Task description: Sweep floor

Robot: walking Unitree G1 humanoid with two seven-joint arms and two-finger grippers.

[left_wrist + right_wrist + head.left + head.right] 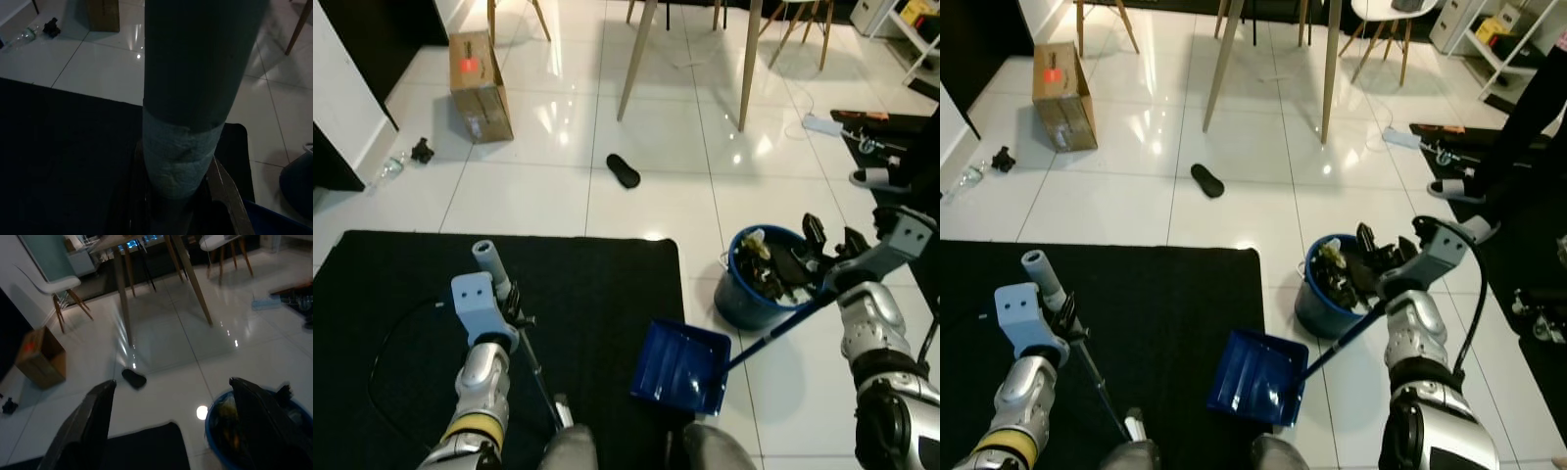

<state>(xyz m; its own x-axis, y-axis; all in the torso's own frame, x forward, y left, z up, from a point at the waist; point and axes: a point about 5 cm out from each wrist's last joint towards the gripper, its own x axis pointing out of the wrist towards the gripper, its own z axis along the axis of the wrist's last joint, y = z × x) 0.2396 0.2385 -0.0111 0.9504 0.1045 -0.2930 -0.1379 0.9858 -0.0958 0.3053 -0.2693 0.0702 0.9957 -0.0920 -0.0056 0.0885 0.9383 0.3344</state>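
My left gripper is shut on the broom, just below its grey grip, over the black rug. The broom's thin rod runs down toward my feet. In the left wrist view the thick handle stands between the fingers. A blue dustpan lies at the rug's right edge, and its blue handle rises to my right wrist. My right gripper hangs over a blue bucket of rubbish, fingers spread open with nothing between them.
A black slipper lies on the white tiles ahead. A cardboard box, a bottle and a small black item sit far left. Table legs and chairs stand behind. A person's shoe and cables lie at the right.
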